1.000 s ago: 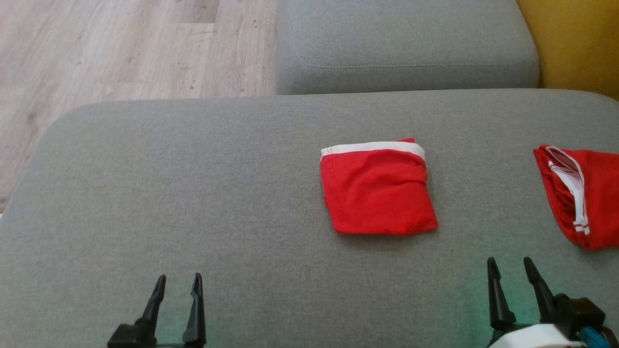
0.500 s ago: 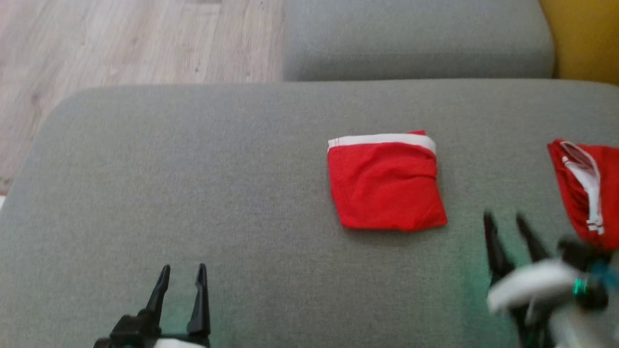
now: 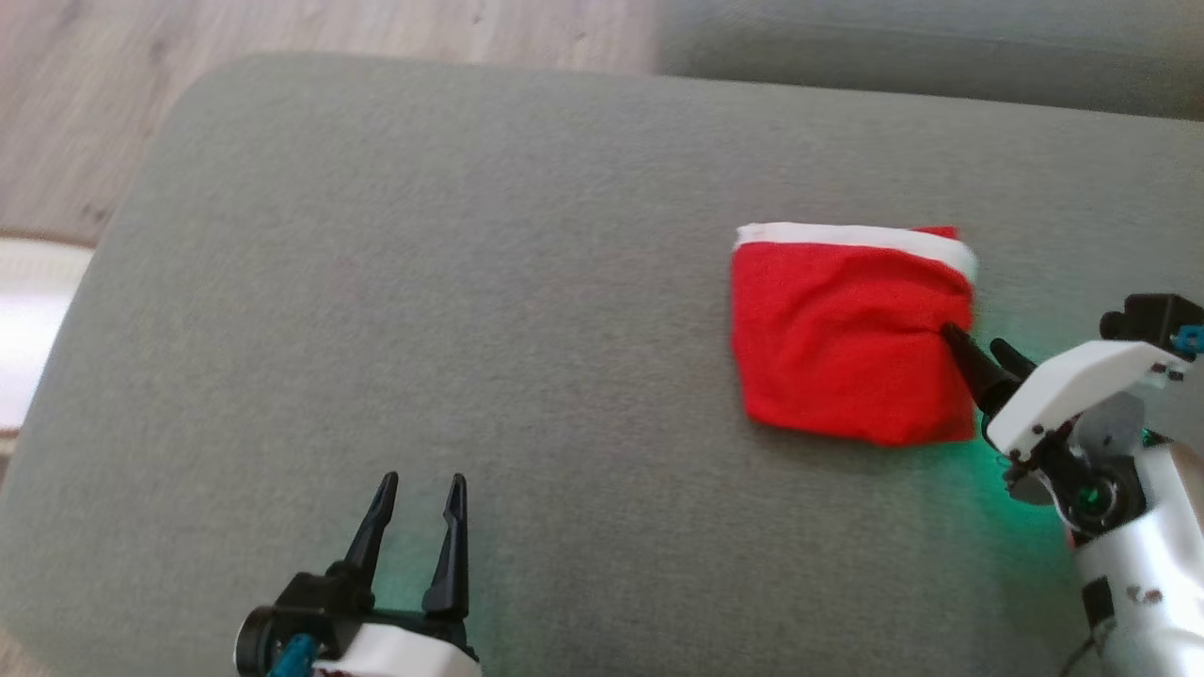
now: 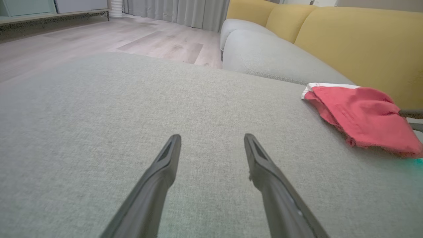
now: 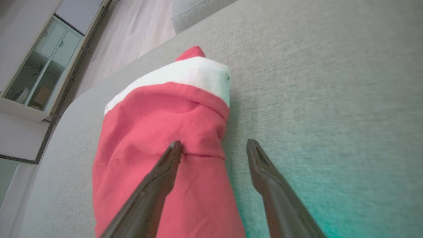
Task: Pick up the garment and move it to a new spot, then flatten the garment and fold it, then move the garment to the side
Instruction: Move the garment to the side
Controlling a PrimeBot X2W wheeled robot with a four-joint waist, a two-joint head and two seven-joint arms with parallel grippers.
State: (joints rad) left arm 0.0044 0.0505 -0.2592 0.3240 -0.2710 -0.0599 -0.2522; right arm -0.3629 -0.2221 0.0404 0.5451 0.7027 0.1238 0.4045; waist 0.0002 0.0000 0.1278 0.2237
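- My right gripper (image 3: 971,337) stands with its jaws spread wide and nothing between them. One finger lies over the red cloth and the other over bare grey fabric just beside it.
- Whether the finger over the cloth touches it, I cannot tell.
- The garment (image 3: 847,338) lies folded into a neat red square, its white waistband (image 3: 851,237) along the far edge. It sits on the right part of the grey seat cushion (image 3: 470,282), and I straddle its right edge.
- By my reading the folding is done, and what is left is carrying the packet to the side.
- To do that well, I should drop low enough for the outer finger to slide under every layer at this edge. Then I can pinch the whole stack, not the top sheet alone.
- A catch on one layer would likely peel the fold open as I lift.
- I should raise the packet only a little, keep it level, and set it down flat before letting go.
- My left gripper (image 3: 423,480) hovers well apart near the cushion's front, its jaws likewise spread and empty, free to steady a loose corner.
- Pale wooden floor (image 3: 282,28) lies beyond the cushion's far left corner.
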